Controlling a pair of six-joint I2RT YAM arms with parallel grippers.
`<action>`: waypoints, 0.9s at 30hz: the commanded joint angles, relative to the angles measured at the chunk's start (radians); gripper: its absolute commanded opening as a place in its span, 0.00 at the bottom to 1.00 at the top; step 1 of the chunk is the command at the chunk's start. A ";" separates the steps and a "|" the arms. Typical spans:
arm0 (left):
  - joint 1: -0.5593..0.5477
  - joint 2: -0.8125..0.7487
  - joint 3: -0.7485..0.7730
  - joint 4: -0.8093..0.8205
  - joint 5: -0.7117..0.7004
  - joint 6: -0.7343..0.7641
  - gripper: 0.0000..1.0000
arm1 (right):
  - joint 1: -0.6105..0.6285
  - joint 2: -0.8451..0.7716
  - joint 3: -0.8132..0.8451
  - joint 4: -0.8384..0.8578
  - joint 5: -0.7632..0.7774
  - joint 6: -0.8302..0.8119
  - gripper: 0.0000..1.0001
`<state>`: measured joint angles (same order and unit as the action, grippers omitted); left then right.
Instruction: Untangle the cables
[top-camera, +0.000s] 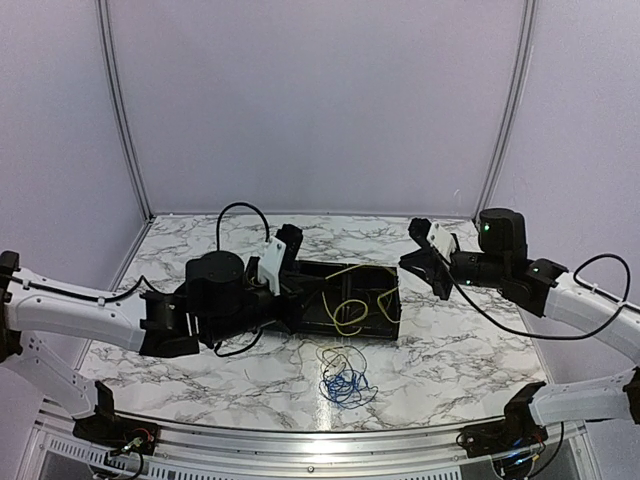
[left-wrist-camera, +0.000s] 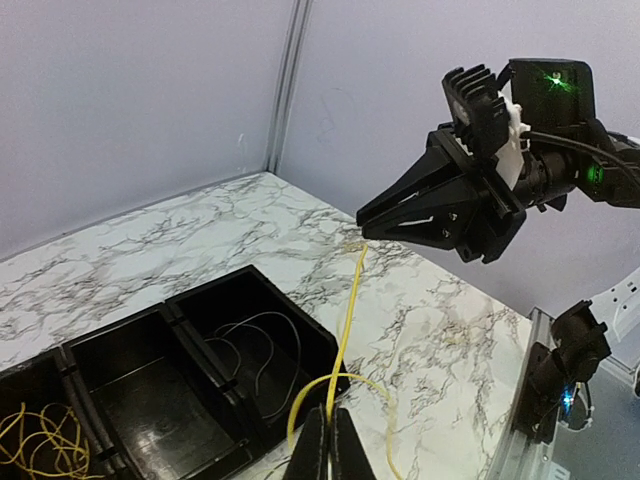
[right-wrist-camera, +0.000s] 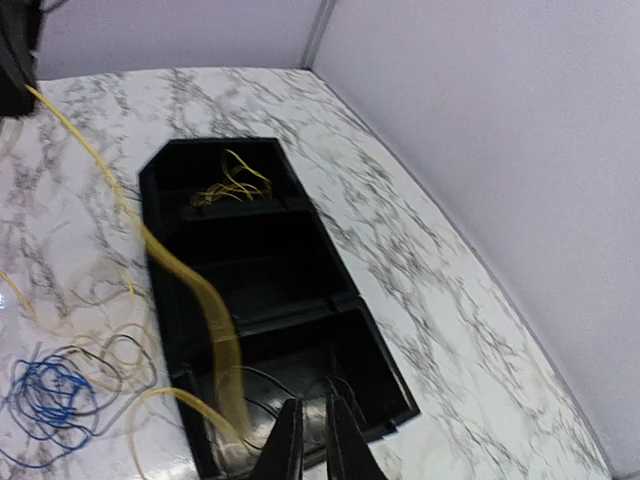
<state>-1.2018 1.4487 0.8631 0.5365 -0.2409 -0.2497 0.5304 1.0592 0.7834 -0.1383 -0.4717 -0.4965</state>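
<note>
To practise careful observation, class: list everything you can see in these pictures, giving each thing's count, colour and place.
table: one, white marble with grey veins, under everything
tray: one, black, three compartments, mid-table
blue wires: one small tangle, blue, on the table in front of the tray
yellow bundle: one, yellow, in an end compartment
thin pale wires: a few, pale, in the opposite end compartment
long yellow wire: one, yellow, running up from the left gripper past the tray's end
left gripper: one, black, shut on the long yellow wire
right gripper: one, black, by the tray's end, jaws narrowly apart
</note>
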 joint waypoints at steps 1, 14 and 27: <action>0.008 -0.100 0.047 -0.201 -0.063 0.021 0.00 | -0.039 -0.017 -0.027 0.083 0.278 0.004 0.12; 0.008 -0.195 0.145 -0.513 -0.207 0.055 0.00 | -0.041 -0.010 -0.085 0.076 0.137 -0.018 0.18; 0.133 -0.251 0.221 -0.682 -0.282 0.182 0.00 | -0.042 0.035 -0.093 0.055 0.193 -0.098 0.27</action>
<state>-1.1397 1.2327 1.0565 -0.0849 -0.5140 -0.1200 0.4911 1.0687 0.6884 -0.0761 -0.3202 -0.5617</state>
